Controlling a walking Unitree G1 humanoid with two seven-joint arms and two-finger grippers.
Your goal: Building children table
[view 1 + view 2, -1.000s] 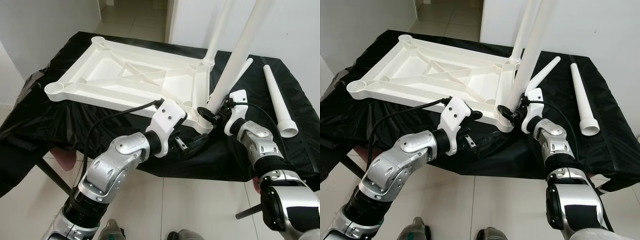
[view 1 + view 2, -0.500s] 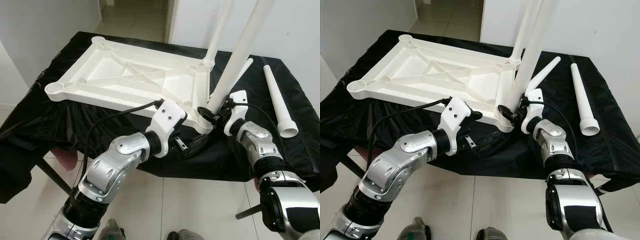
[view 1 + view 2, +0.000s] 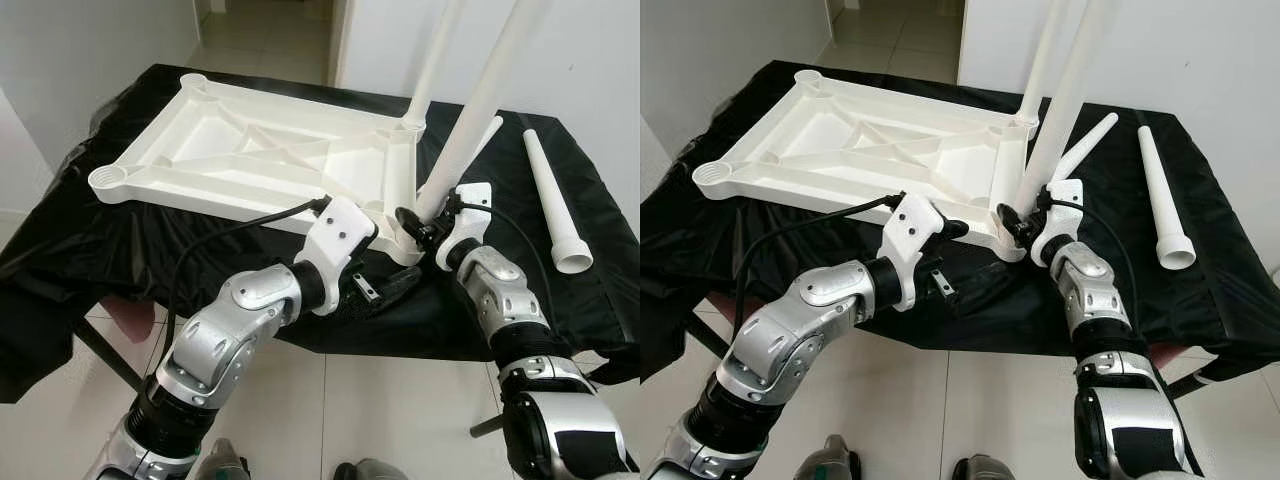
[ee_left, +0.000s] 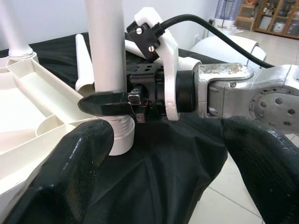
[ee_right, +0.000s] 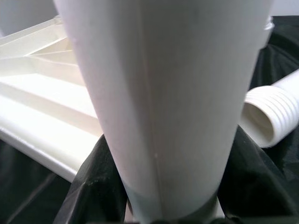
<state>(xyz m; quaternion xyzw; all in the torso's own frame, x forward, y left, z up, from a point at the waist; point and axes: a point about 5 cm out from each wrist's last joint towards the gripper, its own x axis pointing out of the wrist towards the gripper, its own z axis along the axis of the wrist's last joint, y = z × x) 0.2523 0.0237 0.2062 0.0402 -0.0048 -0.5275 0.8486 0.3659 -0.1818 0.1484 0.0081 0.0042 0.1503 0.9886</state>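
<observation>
Hand (image 3: 408,222) on right arm grips white leg (image 3: 470,131) at tabletop (image 3: 250,150) corner.

The upturned tabletop (image 3: 260,150) lies on the table's (image 3: 90,240) left half, two legs (image 3: 480,100) standing at its right corners; two loose legs (image 3: 555,200) lie near the right edge.

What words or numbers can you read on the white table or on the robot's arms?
There are none to read.
The upturned white tabletop is plain plastic, with no label showing.
The white leg in the right gripper bears no print.
The loose leg on the black cloth is plain too.
The left gripper and both arms show screws, no lettering.
</observation>
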